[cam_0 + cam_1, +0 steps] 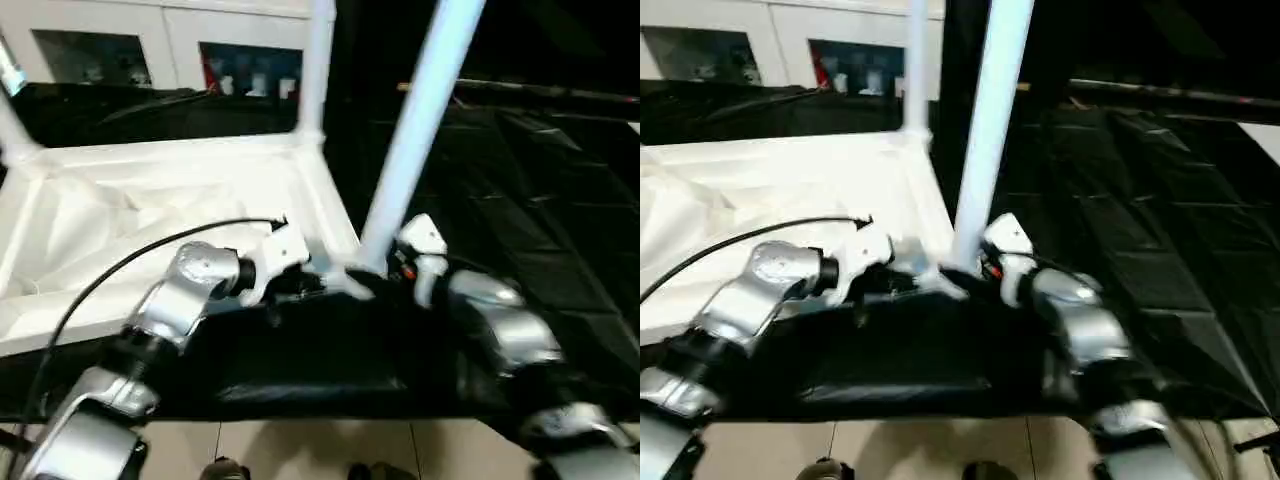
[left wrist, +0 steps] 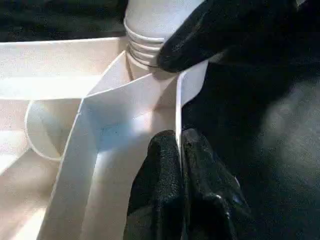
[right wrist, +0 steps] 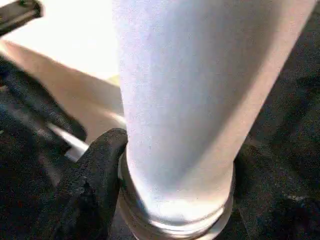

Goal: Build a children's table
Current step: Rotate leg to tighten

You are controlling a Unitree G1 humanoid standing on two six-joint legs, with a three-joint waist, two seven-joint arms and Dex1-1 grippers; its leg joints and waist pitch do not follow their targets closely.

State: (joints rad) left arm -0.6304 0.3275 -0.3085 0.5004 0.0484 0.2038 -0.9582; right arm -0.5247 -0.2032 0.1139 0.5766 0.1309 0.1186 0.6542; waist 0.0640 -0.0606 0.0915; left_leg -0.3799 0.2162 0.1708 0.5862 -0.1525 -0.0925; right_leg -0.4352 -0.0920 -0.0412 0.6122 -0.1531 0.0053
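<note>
Pinched flat on the thin side wall of the upturned tabletop, the left gripper steadies that near corner. Its partner, the right gripper, has black fingers around the base of the leg at its socket. Keeping the leg upright while turning should seat it cleanly.
</note>
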